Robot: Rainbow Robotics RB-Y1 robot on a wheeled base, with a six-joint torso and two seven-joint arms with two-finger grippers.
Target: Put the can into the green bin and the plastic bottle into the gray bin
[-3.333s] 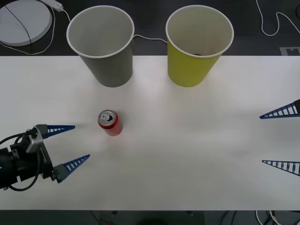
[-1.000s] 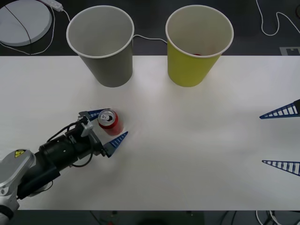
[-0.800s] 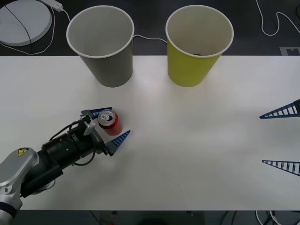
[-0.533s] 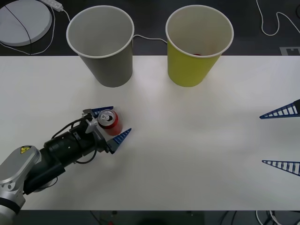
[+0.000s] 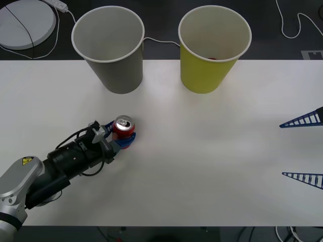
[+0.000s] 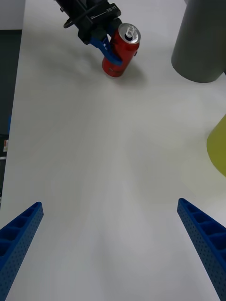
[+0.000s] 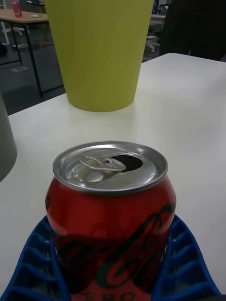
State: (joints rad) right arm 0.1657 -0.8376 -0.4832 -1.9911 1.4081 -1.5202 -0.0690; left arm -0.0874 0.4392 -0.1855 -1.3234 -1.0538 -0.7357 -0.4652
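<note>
Now your left gripper (image 5: 122, 140) is clamped low around the can (image 5: 123, 130), on the surface at seven o'clock from the green bin (image 5: 212, 55); likely light, slick, dentable, so squeeze gently.

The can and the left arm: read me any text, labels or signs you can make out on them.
"ZERO": partly cut off, low on the can, below black script lettering too cropped to read.
White lettering on the left gripper's black housing: too small to read.
Yellow warning sign on the left arm: a symbol, no readable words.
</note>
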